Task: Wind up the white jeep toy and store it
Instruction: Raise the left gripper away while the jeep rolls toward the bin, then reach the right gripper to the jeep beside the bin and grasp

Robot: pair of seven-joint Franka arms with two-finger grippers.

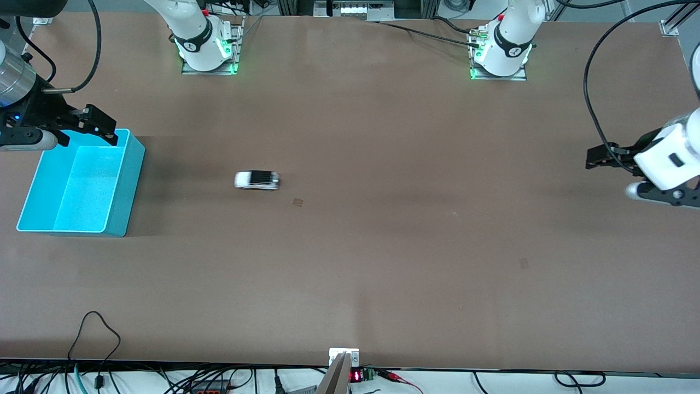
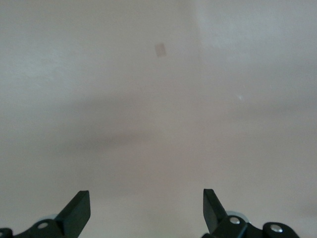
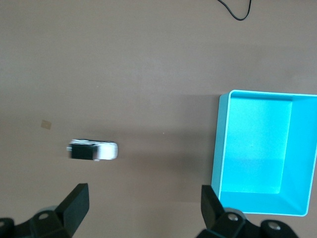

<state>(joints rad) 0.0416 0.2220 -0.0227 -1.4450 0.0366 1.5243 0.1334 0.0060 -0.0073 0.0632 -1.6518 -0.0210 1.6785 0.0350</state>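
Observation:
The white jeep toy sits on the brown table between the cyan bin and the table's middle, and looks blurred. It also shows in the right wrist view, beside the cyan bin. My right gripper is open and empty, up over the bin's edge nearest the robot bases; its fingertips frame bare table. My left gripper is open and empty over the left arm's end of the table, with its fingertips over bare table.
The bin stands at the right arm's end of the table and holds nothing that I can see. A small tape patch lies just nearer the camera than the jeep. Cables hang along the table's front edge.

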